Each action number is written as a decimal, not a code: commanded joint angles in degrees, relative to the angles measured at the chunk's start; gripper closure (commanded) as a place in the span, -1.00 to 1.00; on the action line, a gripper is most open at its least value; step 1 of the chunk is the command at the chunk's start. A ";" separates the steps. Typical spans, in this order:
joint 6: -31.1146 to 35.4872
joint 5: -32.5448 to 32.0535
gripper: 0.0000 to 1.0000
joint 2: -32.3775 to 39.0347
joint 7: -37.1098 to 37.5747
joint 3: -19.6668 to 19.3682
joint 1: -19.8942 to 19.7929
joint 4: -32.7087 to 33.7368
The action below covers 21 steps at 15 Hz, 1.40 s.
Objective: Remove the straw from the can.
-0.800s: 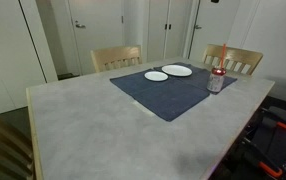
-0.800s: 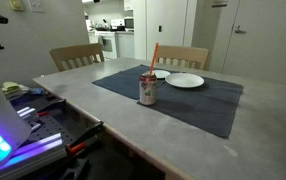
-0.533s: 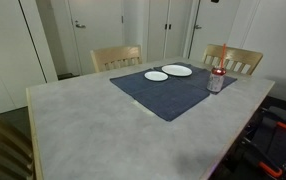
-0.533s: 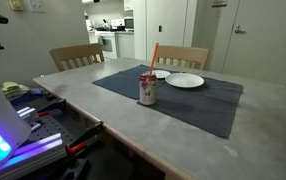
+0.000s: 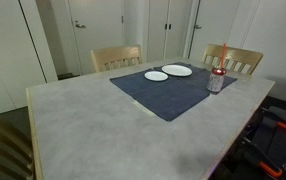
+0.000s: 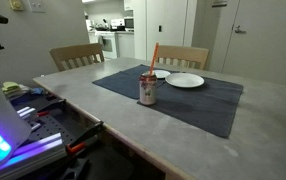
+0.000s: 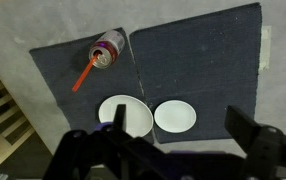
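Observation:
The can (image 5: 216,82) is small and silver with a red band. It stands on the dark blue placemat (image 5: 163,96) near one edge, in both exterior views (image 6: 148,89). The red-orange straw (image 5: 223,56) sticks up out of it, slightly tilted (image 6: 154,55). In the wrist view, from high above, the can (image 7: 107,50) and straw (image 7: 86,76) lie at the upper left. My gripper (image 7: 183,126) is open and empty, high above the two plates, far from the can. Part of the arm shows at the left edge of the second exterior view.
Two white plates (image 5: 157,76) (image 5: 177,70) lie on the placemat beside the can, as the wrist view also shows (image 7: 124,112) (image 7: 175,116). Wooden chairs (image 5: 117,57) (image 5: 235,59) stand at the grey table's far side. Equipment sits beside the table (image 6: 23,120).

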 commanded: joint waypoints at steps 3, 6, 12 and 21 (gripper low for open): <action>-1.10 1.02 -1.00 2.21 -3.47 -3.97 -0.59 1.18; 1.62 -0.21 -1.00 6.73 -5.16 -6.77 -2.20 1.83; 3.94 -0.84 -1.00 13.96 -9.13 -10.91 -4.07 4.15; 8.39 -0.25 -1.00 18.95 -11.98 -14.08 -4.88 4.80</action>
